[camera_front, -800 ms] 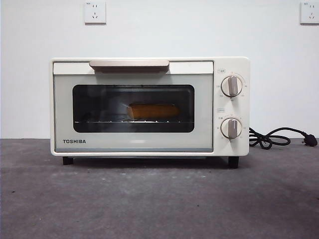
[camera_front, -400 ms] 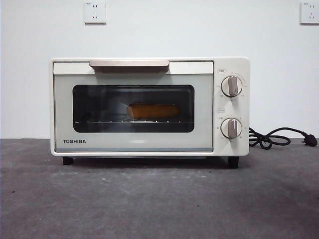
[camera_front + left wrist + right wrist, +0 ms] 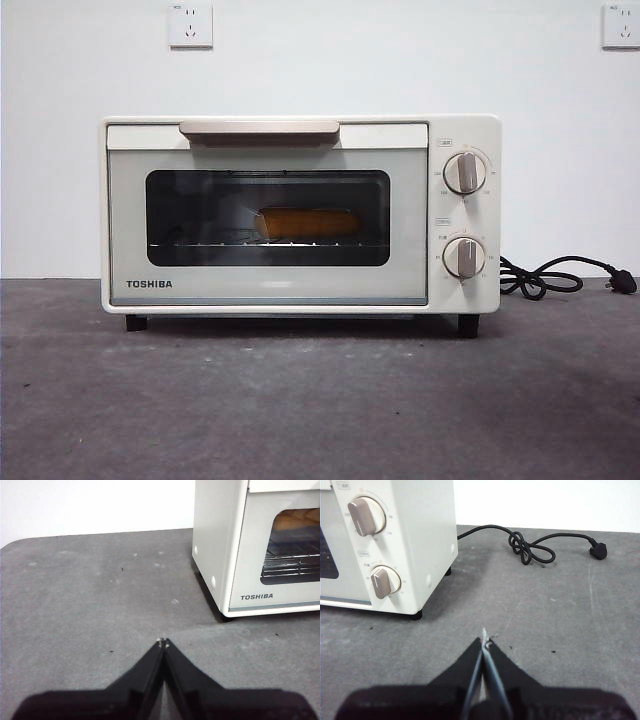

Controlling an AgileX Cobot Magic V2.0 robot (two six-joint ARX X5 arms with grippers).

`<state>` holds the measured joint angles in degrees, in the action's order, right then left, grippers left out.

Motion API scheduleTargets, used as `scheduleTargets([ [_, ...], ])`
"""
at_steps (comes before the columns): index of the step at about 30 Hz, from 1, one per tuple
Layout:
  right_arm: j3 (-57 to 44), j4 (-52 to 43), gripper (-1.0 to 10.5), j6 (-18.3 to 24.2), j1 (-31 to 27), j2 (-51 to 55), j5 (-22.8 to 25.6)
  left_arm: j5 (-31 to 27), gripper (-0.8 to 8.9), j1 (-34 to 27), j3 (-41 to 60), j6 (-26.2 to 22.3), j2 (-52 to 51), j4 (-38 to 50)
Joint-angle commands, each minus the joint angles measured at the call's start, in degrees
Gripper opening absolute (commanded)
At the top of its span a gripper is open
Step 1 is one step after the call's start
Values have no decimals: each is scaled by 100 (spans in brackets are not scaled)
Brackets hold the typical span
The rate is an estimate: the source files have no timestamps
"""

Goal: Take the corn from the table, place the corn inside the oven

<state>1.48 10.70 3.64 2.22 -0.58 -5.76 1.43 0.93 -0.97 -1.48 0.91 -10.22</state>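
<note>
Corn inside the closed oven, both grippers parked low with nothing in them.

Nearest, the left gripper [image 3: 163,643] hovers over bare table [image 3: 90,605] off the oven's front corner on the brand-name side, its jaws pressed together on nothing; the right gripper [image 3: 484,641] sits the same way, closed and empty, in front of the knob side. Both hang clear of the door, which fits a job that looks finished rather than one about to start. Beyond them the oven [image 3: 300,290] stands square on the table with its door shut and its handle [image 3: 259,128] at the top. The corn [image 3: 307,222] lies lengthwise on the wire rack [image 3: 200,240] behind the dark glass, probably resting flat, though the tint blurs its edges. Past the two knobs [image 3: 464,172], the black cord [image 3: 545,278] trails coiled and unplugged along the far edge, well out of anyone's way.
</note>
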Motion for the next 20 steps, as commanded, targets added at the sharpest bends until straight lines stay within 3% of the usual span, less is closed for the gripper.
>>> scheduleTargets([
  [1,-59,-37,-1,-55,0,9,24,4,-1,20,37,-48,2,61],
  [20,-59,-37,-1,-55,0,9,24,4,-1,20,37,-48,2,61],
])
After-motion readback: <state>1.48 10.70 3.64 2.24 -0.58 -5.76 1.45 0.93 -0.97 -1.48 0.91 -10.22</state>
